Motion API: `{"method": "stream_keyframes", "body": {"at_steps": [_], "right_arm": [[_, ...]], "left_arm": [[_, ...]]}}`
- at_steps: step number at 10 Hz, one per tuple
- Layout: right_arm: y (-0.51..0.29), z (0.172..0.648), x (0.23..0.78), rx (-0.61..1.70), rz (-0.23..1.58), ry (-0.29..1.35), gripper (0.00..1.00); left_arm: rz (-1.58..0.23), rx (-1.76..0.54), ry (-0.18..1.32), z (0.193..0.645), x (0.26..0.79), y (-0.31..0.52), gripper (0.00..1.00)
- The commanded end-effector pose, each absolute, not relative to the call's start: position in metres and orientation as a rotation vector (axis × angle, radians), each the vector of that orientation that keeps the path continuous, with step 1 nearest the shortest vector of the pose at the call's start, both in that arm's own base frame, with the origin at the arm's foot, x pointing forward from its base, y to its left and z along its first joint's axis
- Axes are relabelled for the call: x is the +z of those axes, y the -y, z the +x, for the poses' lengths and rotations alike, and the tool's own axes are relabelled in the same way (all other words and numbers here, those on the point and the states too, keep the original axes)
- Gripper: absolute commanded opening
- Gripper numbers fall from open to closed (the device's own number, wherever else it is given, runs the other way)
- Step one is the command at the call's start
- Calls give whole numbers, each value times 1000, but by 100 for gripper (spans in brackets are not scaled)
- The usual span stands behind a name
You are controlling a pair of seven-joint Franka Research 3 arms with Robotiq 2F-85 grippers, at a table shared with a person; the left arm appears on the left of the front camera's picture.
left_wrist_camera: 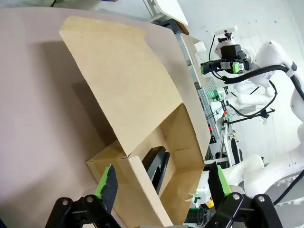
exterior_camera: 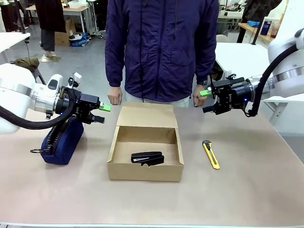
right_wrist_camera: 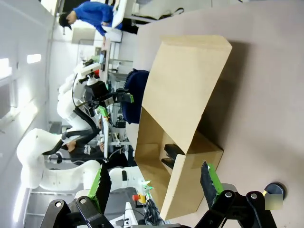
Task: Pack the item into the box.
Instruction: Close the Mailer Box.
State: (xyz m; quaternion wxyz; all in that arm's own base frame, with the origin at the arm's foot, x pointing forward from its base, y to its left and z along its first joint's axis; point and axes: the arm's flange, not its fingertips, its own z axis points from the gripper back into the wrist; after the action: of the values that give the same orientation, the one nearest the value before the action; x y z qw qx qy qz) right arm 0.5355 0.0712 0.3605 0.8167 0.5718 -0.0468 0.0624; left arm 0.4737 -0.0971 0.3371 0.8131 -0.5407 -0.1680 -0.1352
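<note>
The box (exterior_camera: 145,172) stands open on the tabletop (exterior_camera: 247,190), below and between the two tools, with its lid flap (exterior_camera: 147,115) folded back on the far side. The item (exterior_camera: 147,157) lies flat on the box floor, lower than both tools and touching neither. The utility knife (exterior_camera: 211,154) lies on the tabletop below the right tool, apart from the box. The pouch (exterior_camera: 61,142) sits directly beneath the left tool.

The left tool (exterior_camera: 102,113) hovers with its fingers spread and empty, pointing toward the right tool. The right tool (exterior_camera: 205,101) hovers with its fingers spread and empty.

Beyond both tools a person (exterior_camera: 161,47) stands at the far edge, with one hand (exterior_camera: 114,96) near the left tool's tip and the other (exterior_camera: 200,99) just beside the right tool's tip.
</note>
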Motion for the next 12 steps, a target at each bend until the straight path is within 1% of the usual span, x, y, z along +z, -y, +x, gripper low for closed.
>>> {"method": "stream_keyframes", "body": {"at_steps": [1,3,8,12], "right_arm": [[-83,559,336,10,1229,69,100],[-97,575,313,-51,1241,22,100],[-139,601,285,-138,1232,-62,100],[-170,607,262,-101,1270,-165,100]], "left_arm": [[-1200,-243,348,490,324,97,100],[-1184,-192,334,506,315,101,100],[-1247,-119,286,540,282,131,100],[-1337,-177,285,550,269,141,100]]}}
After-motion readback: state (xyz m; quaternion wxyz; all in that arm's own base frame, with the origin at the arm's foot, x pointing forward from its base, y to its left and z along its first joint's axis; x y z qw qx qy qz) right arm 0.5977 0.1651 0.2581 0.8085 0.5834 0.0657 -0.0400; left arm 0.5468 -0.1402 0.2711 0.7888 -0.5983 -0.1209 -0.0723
